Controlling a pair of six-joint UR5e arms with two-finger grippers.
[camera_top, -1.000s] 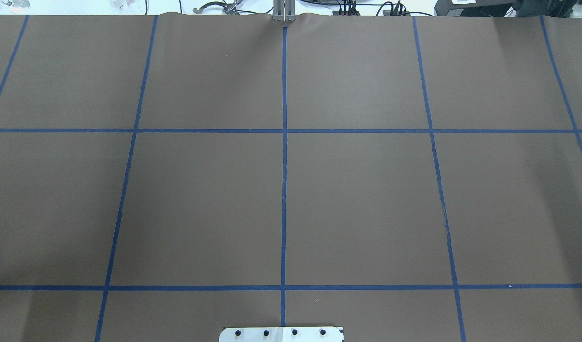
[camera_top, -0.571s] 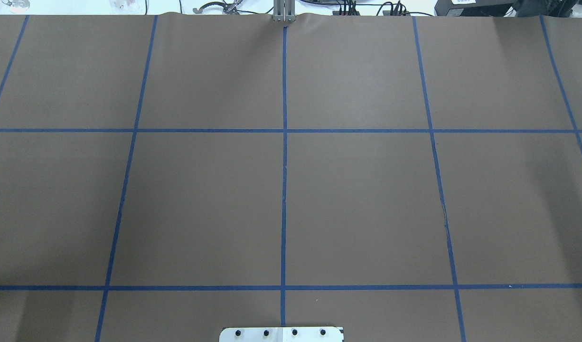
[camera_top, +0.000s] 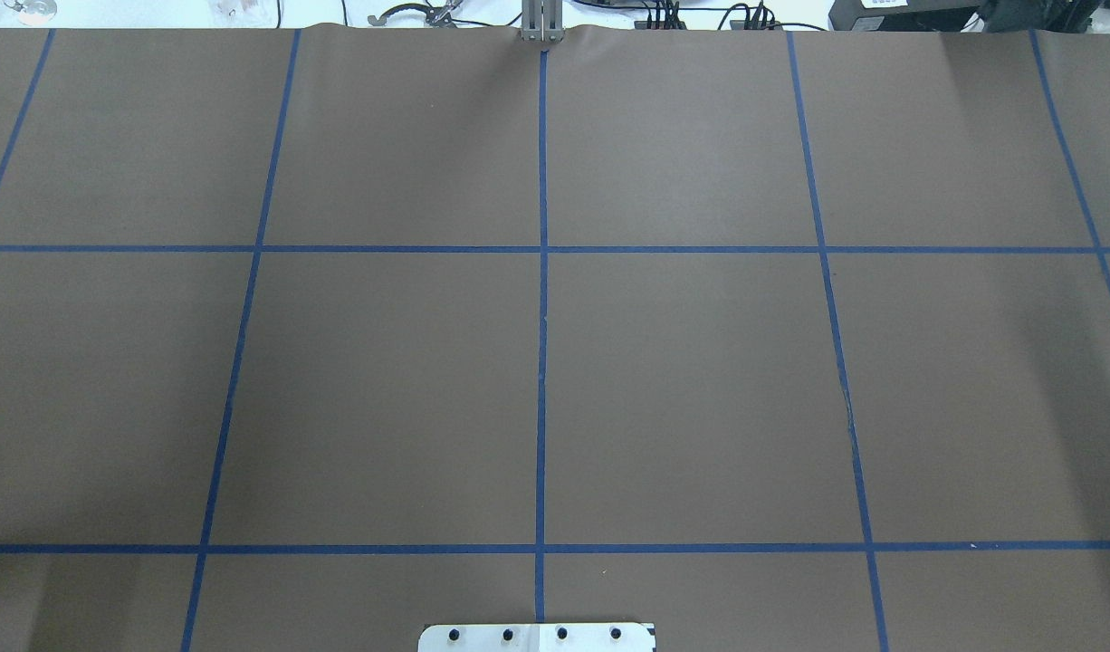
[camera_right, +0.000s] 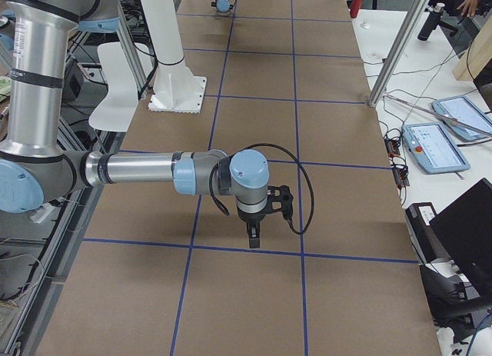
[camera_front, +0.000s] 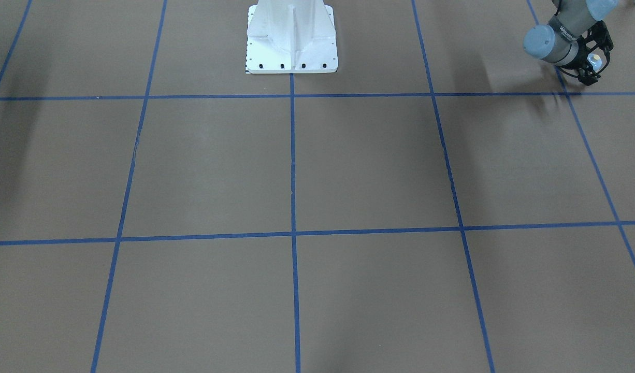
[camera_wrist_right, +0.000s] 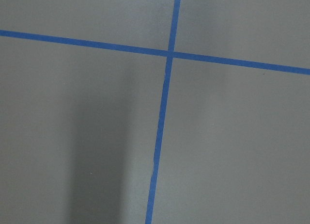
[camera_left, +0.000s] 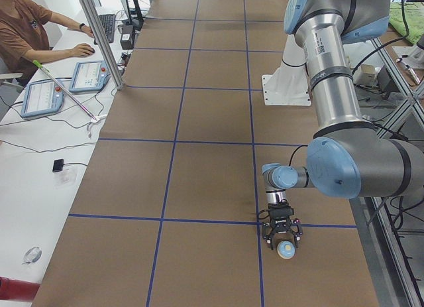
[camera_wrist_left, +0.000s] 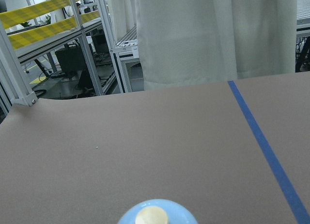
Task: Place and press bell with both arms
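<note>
With its jaws open at the bell (camera_left: 286, 249) low at the left end of the table (camera_left: 199, 178), the left gripper (camera_left: 283, 237) seemed at the grasping step; next it would need to close on it. The bell showed a light-blue dome and cream button (camera_wrist_left: 151, 216). Whether the right gripper (camera_right: 254, 239) was wide or narrow could not be told.
</note>
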